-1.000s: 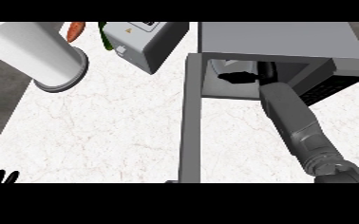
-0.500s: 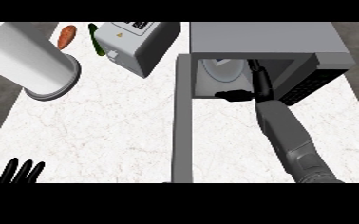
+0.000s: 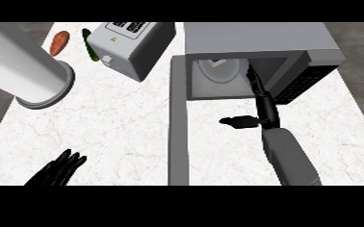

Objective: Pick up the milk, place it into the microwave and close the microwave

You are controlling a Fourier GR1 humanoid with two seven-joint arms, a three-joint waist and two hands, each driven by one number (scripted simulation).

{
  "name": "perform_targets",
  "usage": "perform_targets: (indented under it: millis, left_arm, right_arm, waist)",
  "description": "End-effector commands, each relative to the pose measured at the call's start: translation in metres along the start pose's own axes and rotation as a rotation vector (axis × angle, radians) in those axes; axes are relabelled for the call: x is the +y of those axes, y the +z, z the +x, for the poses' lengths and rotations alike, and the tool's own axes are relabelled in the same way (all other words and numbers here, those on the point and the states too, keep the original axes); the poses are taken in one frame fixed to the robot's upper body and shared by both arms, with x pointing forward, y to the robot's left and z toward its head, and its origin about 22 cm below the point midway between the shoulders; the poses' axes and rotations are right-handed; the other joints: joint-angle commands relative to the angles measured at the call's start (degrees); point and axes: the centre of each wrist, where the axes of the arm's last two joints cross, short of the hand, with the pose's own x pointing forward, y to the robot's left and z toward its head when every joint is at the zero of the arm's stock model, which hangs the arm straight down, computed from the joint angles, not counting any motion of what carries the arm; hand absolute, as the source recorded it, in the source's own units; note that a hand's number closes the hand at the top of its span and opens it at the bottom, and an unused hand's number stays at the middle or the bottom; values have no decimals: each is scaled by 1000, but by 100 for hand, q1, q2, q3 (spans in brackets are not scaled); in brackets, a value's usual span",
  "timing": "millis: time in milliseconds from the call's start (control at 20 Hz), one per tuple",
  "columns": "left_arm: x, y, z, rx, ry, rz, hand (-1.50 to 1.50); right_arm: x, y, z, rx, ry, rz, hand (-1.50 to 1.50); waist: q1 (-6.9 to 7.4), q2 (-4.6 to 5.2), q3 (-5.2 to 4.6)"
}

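Watching my right hand backing out of the microwave at upper right, fingers straight, apart, holding nothing, I'm reading the milk as sitting inside, w/ shutting the door coming next, left hand moving in open from lower left.

White marble counter top with thin brownish veins, filling nearly the whole view. Soft, even light on the stone. Narrow strips of dark grey floor beyond the far corners of the counter. At the far left, a big pale grey cylinder. Near it, an orange vegetable and a green one. Just beside these, a silver toaster, set at an angle.
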Motion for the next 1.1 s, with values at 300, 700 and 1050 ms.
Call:
perform_targets:
  millis: [300,700,1050]
  left_arm:
    - [-33,-55,-15,91,-63,-169,150]
    - [-51,-105,-51,111,-167,-268,150]
    - [-82,-136,-96,280,-241,-570,150]
  right_arm:
    - [-17,86,20,-44,-53,-35,-150]
    - [-61,160,64,-31,15,-98,-150]
    - [-88,184,86,-37,60,-128,-150]
  waist:
    - [-24,34,0]
    - [21,69,1]
    - [0,93,4]
